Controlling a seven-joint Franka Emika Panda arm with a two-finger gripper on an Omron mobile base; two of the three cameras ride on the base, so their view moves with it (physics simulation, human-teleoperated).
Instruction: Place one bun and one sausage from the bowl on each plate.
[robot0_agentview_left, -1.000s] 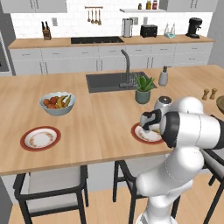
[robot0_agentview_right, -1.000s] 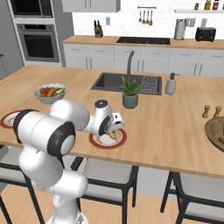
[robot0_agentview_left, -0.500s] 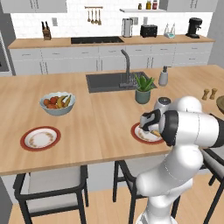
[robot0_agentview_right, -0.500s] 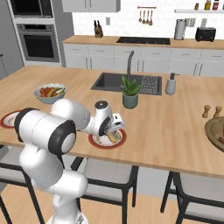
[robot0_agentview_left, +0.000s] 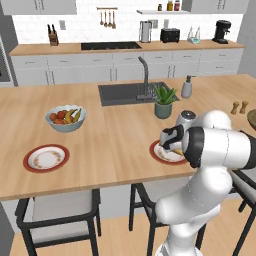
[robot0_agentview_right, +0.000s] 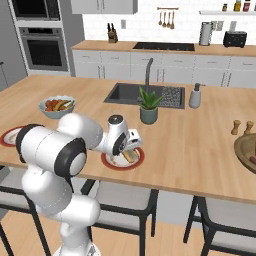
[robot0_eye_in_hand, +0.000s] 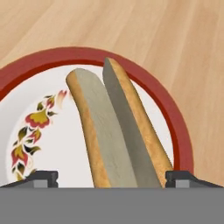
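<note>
A split bun (robot0_eye_in_hand: 116, 131) lies on a red-rimmed plate (robot0_eye_in_hand: 179, 131) with a floral pattern, directly beneath the robot's claw (robot0_eye_in_hand: 111, 177), whose two dark fingertips (robot0_eye_in_hand: 41, 178) stand wide apart on either side of the bread, clear of it. In the hand view the bun runs from about 11 o'clock down to 5 o'clock across the plate's right half, its cut faces turned upward. From the left base view, the claw (robot0_agentview_left: 172, 142) hangs low over that plate (robot0_agentview_left: 159, 154) near the front edge of the wooden counter (robot0_agentview_left: 120, 135); the right base view shows the same plate (robot0_agentview_right: 137, 161) with the bun (robot0_agentview_right: 131, 156) just under the white hand. A second red-rimmed plate (robot0_agentview_left: 46, 158) sits well apart at the counter's 9 o'clock end in the left base view, near a pale bowl of fruit (robot0_agentview_left: 65, 118). The wide brown wooden bowl (robot0_agentview_right: 246, 151) rests at the counter's far 3 o'clock edge in the right base view, beside two small wooden shakers (robot0_agentview_right: 240, 127). A potted plant (robot0_agentview_right: 149, 106) stands by the dark sink (robot0_agentview_right: 145, 95) at 12 o'clock from the bun's plate.
</note>
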